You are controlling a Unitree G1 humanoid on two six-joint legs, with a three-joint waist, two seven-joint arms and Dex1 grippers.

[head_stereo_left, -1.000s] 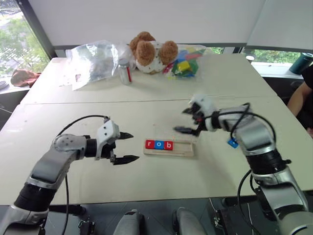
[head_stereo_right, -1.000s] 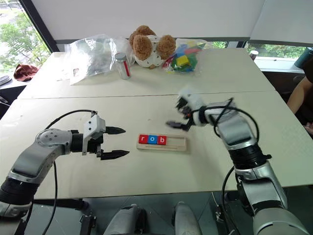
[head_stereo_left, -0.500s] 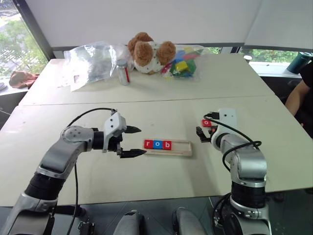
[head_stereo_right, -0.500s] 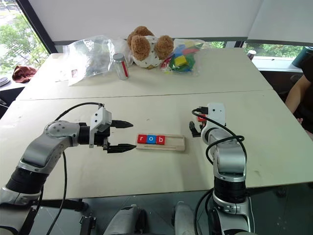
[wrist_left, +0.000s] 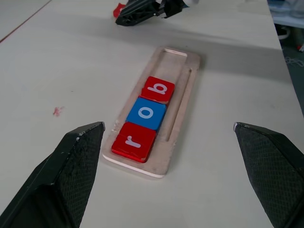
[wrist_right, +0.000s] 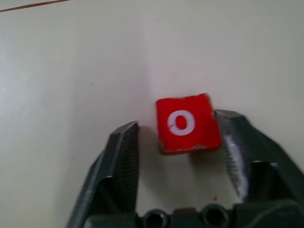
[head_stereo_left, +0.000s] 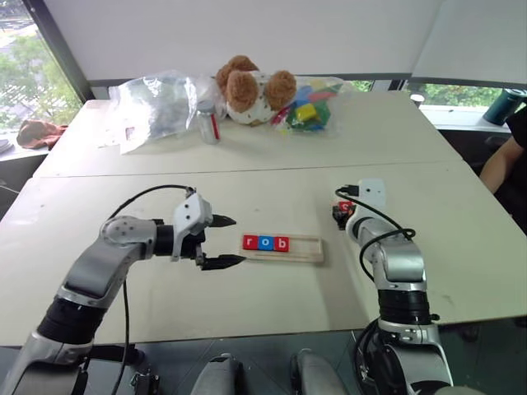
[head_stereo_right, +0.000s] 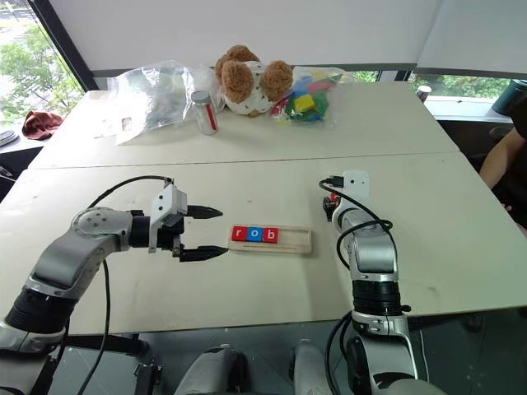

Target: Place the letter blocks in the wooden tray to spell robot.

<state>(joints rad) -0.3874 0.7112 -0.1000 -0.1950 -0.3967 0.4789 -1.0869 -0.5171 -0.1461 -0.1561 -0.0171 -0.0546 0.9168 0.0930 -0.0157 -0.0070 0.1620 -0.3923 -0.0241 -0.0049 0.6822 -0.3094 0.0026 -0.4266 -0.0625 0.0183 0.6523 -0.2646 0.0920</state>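
Note:
The wooden tray (head_stereo_left: 309,249) lies at mid-table, and its left part holds three letter blocks: a red "r" (wrist_left: 134,141), a blue "o" (wrist_left: 146,113) and a red "b" (wrist_left: 158,89). My left gripper (head_stereo_left: 239,239) hovers open just left of the tray, pointing at it with nothing between its fingers. To the right of the tray's far end, my right gripper (head_stereo_left: 340,216) is low at the table. In the right wrist view its fingers (wrist_right: 123,142) are closing in on a red "o" letter block (wrist_right: 187,122) that lies flat on the table.
Along the far table stand a teddy bear (head_stereo_left: 251,86), a clear plastic bag (head_stereo_left: 156,103), a small jar (head_stereo_left: 208,119) and a bag of coloured toy blocks (head_stereo_left: 309,103). A person's arm (head_stereo_left: 502,160) shows at the right edge. A seam runs between the two tables.
My right arm swung down and to the right from above the tray's right end to the table, and its fingers began to close around the red "o" block. The left gripper stayed where it was.

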